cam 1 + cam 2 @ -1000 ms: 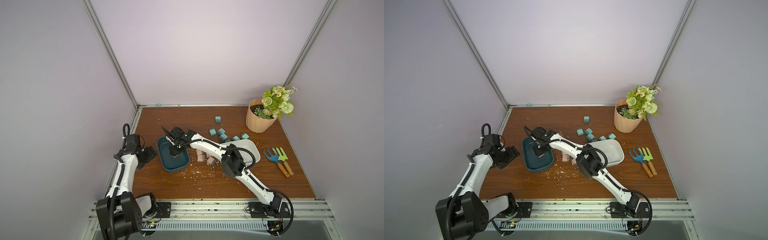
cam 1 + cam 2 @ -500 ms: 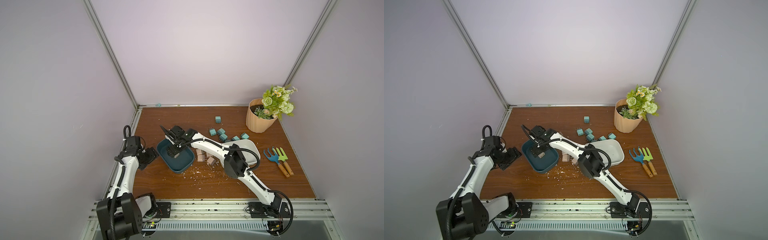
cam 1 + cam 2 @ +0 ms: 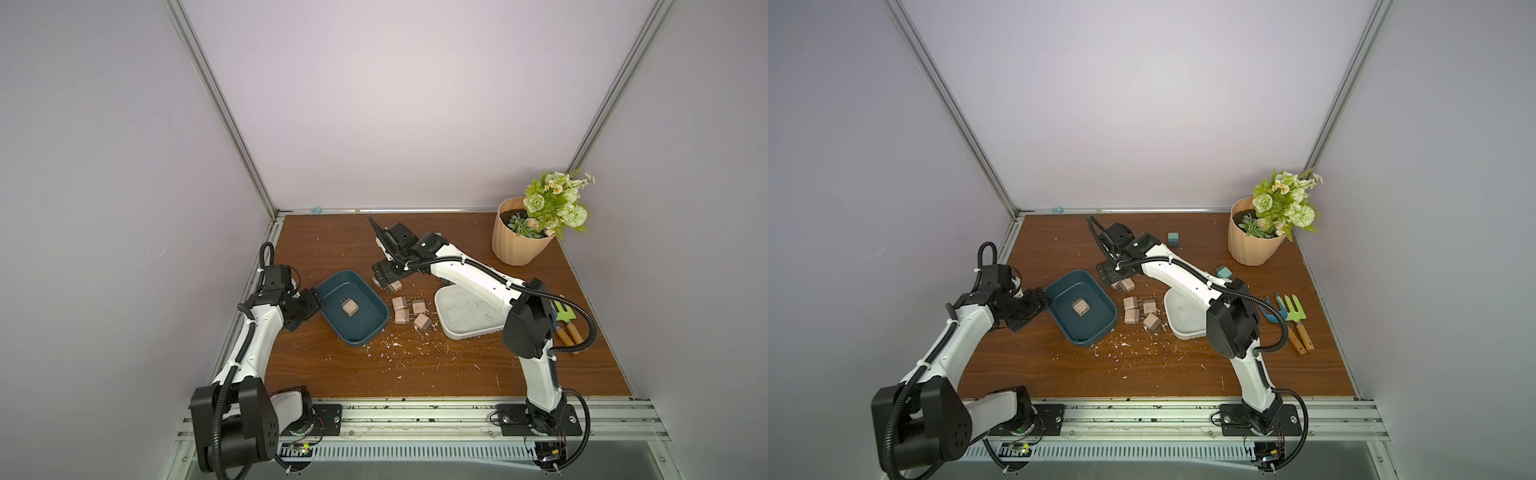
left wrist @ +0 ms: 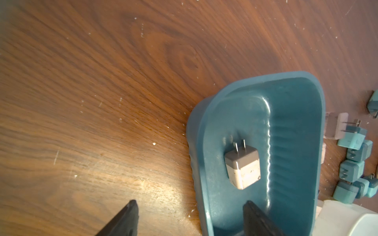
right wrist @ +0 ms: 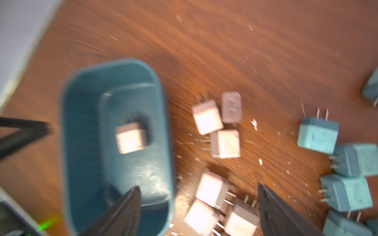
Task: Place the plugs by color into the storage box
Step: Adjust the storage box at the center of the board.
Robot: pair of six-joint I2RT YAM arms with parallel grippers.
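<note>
Right gripper (image 5: pixel 198 187): jaws wide apart, holding nothing. It hangs over a tight knot of pinkish-tan cube plugs with short metal prongs (image 5: pixel 210 188), just beside the dark teal plastic bin (image 4: pixel 197 147).

Left gripper (image 4: pixel 190 201): jaws apart, over the bin's long left side wall, one finger over the inside and one over the outside, not pinching it.

One pinkish plug (image 3: pixel 350 307) lies in the bin. The other pink ones (image 3: pixel 405 309) sit between the bin and the white tray (image 3: pixel 457 334). The turquoise cube plugs (image 5: pixel 317 134) are grouped farther out.

Risks, as I judge them:
- The pink plugs touch each other, so a closing jaw may catch two, or snag prongs and scatter the neighbours.
- A low finger could knock the bin rim.
- Any sideways drift of the left arm would drag or tip the bin.
- White scraps (image 3: pixel 390 345) underfoot may let plugs skid.

Room: the wooden tabletop (image 3: pixel 374 382) is open along its near edge and toward the back left. The right side is crowded by the tan flowerpot (image 3: pixel 519 245) and the small garden tools (image 3: pixel 565 320).
</note>
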